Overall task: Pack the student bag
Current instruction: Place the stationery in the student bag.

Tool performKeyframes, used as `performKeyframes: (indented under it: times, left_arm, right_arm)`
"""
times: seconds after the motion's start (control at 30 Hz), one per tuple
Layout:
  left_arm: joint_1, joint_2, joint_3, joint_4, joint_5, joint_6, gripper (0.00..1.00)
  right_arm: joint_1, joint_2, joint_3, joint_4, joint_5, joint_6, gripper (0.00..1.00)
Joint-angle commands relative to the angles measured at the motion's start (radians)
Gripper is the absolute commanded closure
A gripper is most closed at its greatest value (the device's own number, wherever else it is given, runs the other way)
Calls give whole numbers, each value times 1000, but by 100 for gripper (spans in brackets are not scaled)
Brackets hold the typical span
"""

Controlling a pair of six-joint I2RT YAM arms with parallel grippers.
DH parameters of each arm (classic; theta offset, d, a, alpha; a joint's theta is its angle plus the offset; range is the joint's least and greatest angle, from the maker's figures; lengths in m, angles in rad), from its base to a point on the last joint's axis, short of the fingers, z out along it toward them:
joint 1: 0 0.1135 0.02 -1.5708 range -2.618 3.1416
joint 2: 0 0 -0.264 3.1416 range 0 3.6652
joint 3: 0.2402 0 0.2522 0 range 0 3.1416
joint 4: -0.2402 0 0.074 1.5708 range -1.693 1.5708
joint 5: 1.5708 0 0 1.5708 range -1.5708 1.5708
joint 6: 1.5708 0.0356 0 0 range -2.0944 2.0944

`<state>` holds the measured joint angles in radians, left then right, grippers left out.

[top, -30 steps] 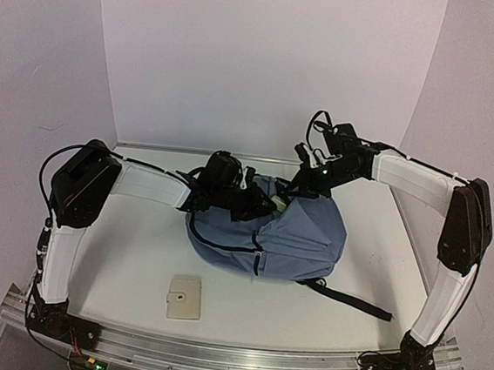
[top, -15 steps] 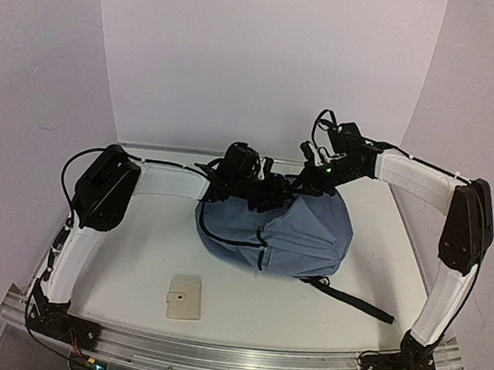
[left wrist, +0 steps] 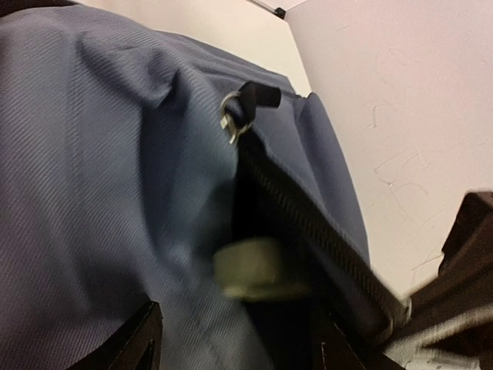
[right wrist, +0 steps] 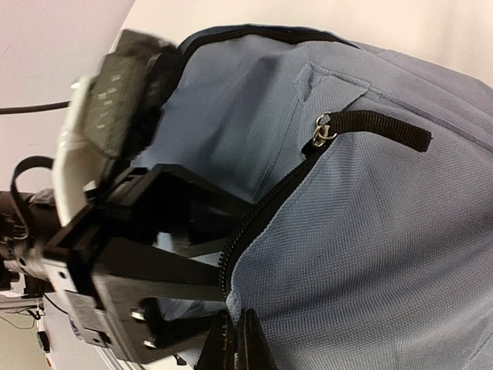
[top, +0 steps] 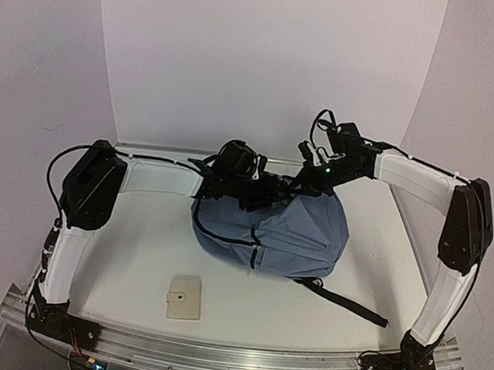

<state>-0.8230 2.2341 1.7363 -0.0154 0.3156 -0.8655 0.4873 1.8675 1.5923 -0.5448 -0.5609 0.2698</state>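
The slate-blue student bag (top: 299, 238) lies in the middle of the table with its zipper opening at the far top. My right gripper (top: 304, 183) is shut on the fabric edge of the bag (right wrist: 370, 231) beside the open zipper and holds it up; the fingertips (right wrist: 235, 343) pinch the lip. My left gripper (top: 259, 195) is at the opening, its jaws wide apart (left wrist: 235, 339). A small pale greenish-white object (left wrist: 258, 270) sits blurred in the dark opening just beyond the left fingers, which do not grip it. A zipper pull (left wrist: 231, 119) hangs above the opening.
A flat beige wallet or notebook lies on the table near the front left. A black bag strap (top: 349, 302) trails toward the front right. White walls close the back and sides.
The left gripper has moved slightly to the right at the bag's top opening, then eased back a little. The bag's top has lifted and shifted slightly. The right gripper keeps its hold.
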Motion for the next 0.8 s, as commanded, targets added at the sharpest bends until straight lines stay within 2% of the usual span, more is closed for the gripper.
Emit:
performKeyframes:
  times: [0.0,0.17,0.3,0.4,0.6,0.77]
  left_arm:
    - [-1,-163,-144,-32,-73,90,38]
    - [-1,-249,-251,64,-47,114,59]
    - [-1,-210,-244,142,42,89,72]
    - [-1,-146,-201,164,76,70,75]
    - [1,-6,-45,146,115,61,76]
    - [1,67,23,189,159,43,76]
  right_arm:
    - [12,-26,12,20,-81,-16,100]
    - [12,-28,19,20,-95,-22,100]
    - [12,-27,24,20,-107,-16,100]
    - [12,-29,24,20,-111,-13,100]
    - [12,-16,31,21,-128,-4,100]
    - [11,-11,32,21,-142,-2,100]
